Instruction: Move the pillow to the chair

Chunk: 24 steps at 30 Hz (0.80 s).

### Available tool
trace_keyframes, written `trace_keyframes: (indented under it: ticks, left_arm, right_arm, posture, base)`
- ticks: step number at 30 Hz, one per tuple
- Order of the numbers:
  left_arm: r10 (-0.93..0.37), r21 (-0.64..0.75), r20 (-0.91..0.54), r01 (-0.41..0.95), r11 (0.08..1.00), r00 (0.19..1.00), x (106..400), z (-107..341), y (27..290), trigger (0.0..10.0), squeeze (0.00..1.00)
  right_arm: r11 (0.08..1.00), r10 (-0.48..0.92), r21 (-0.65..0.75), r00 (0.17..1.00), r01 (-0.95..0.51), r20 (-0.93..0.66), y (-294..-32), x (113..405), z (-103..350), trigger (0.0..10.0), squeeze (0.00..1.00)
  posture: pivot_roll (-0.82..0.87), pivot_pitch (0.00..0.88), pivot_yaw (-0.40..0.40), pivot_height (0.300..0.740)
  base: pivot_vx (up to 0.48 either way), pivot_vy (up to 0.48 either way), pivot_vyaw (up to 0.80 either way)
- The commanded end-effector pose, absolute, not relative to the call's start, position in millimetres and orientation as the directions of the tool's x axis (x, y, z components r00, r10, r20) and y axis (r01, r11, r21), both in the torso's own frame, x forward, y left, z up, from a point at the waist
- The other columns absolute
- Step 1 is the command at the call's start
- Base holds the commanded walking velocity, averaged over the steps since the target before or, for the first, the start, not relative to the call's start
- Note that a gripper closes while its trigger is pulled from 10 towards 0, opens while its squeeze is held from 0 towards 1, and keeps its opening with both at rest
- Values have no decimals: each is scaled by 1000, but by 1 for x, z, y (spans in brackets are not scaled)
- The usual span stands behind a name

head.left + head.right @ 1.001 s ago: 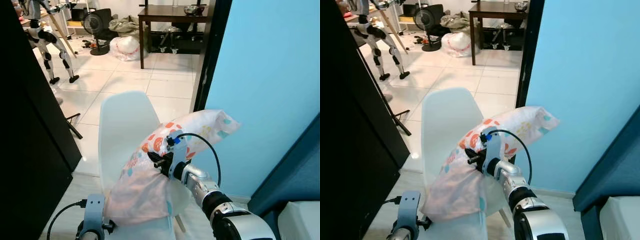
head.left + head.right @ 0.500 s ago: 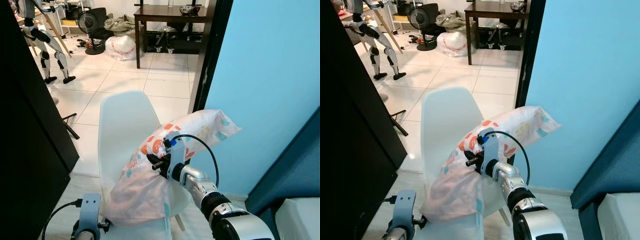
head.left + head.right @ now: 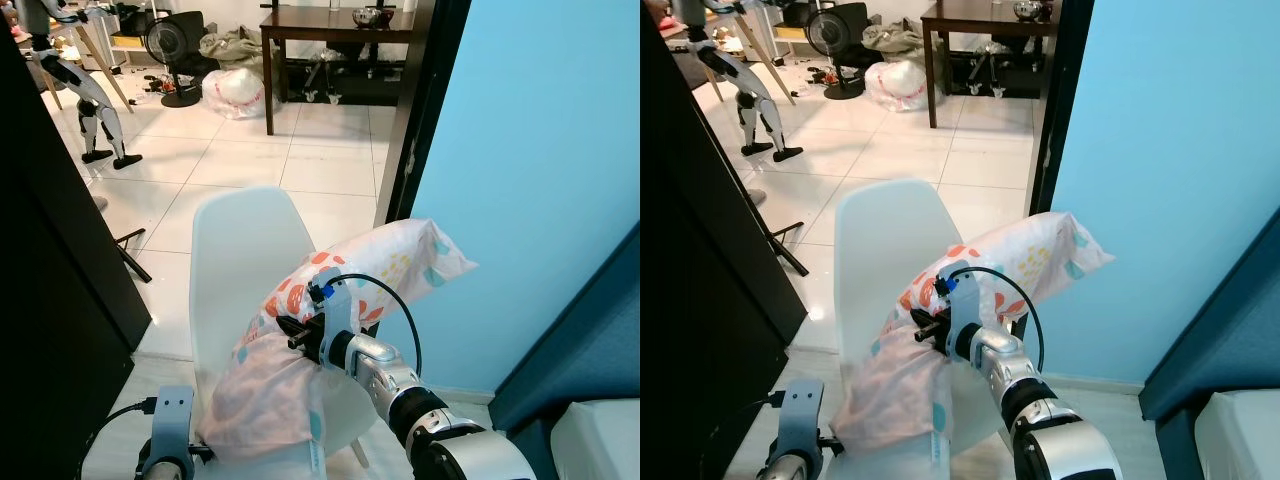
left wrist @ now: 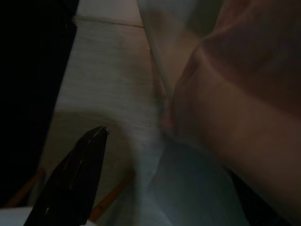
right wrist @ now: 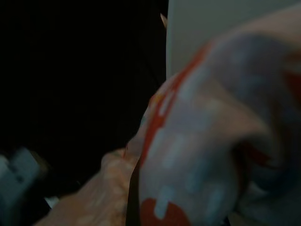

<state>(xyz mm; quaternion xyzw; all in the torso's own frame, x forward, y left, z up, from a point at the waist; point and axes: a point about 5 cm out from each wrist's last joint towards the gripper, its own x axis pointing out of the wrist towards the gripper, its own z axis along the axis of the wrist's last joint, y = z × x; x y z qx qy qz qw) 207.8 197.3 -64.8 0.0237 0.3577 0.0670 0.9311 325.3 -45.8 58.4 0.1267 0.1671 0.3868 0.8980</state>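
A: Since a second ago the pillow (image 3: 330,330) sits a bit lower and further left over the chair (image 3: 240,260); camera moved too.
B: Grip?
A: Right gripper (image 3: 297,333) clenched on its middle, left gripper (image 3: 200,447) at the low corner, closure can't tell. Not down yet, release pending.

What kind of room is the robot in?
Probably a home that doubles as a workshop: a tiled floor, a white chair, a dark wooden table, a standing fan and another humanoid robot.
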Motion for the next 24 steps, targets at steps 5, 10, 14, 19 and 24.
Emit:
trace_keyframes:
  ticks: [5, 10, 14, 19, 24]
  left_arm:
    - [151, 88, -670, -124, 988, 727, 205, -66, 199, 10000, 0]
    - [156, 98, -677, -122, 988, 719, 202, -68, 199, 10000, 0]
    - [164, 101, -682, -130, 986, 713, 200, -69, 199, 10000, 0]
    - [168, 112, -680, -126, 986, 714, 200, -69, 200, 10000, 0]
    - [176, 129, -669, -120, 984, 722, 202, -67, 202, 10000, 0]
  right_arm:
    - [635, 734, 413, 676, -653, -61, -38, 342, 89, 10000, 0]
    - [638, 735, 395, 675, -661, -56, -38, 343, 92, 10000, 0]
    - [640, 736, 382, 675, -666, -57, -38, 344, 93, 10000, 0]
    - [641, 740, 366, 670, -675, -61, -37, 344, 93, 10000, 0]
    - [643, 734, 371, 677, -670, -52, -38, 345, 94, 10000, 0]
  posture:
    - [-40, 36, -23, 740]
    - [-41, 38, -23, 740]
    - [-42, 37, -25, 740]
    - [-47, 42, -24, 740]
    - [-52, 42, -21, 740]
  base:
    - [246, 0, 0]
    - [48, 0, 0]
    - [0, 0, 0]
    - [0, 0, 0]
    - [0, 0, 0]
